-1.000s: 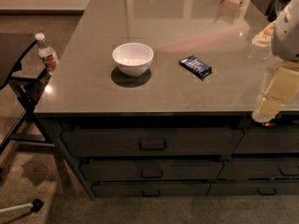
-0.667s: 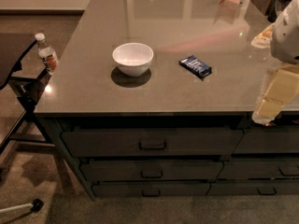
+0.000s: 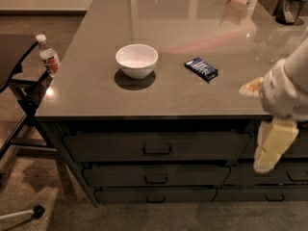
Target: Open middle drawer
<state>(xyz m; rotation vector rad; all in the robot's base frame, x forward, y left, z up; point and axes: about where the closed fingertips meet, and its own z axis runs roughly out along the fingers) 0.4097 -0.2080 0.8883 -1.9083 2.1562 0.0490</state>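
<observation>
Middle drawer (image 3: 192, 175) lower centre, shut; handle (image 3: 156, 179) untouched. End effector (image 3: 272, 148) at right edge, a little above worktop (image 3: 96, 93) height, well apart from handle; grip open. Reach, grasp, pull all left.

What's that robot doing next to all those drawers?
A robot arm is reaching down at the right end of the counter. Its gripper hangs in front of the drawers on the right, a little above the countertop's height. It is supposed to open the middle drawer, but that drawer is shut, and the gripper is off to the right of its handle, not touching it. A white bowl and a small blue packet sit on top, untouched.
</observation>
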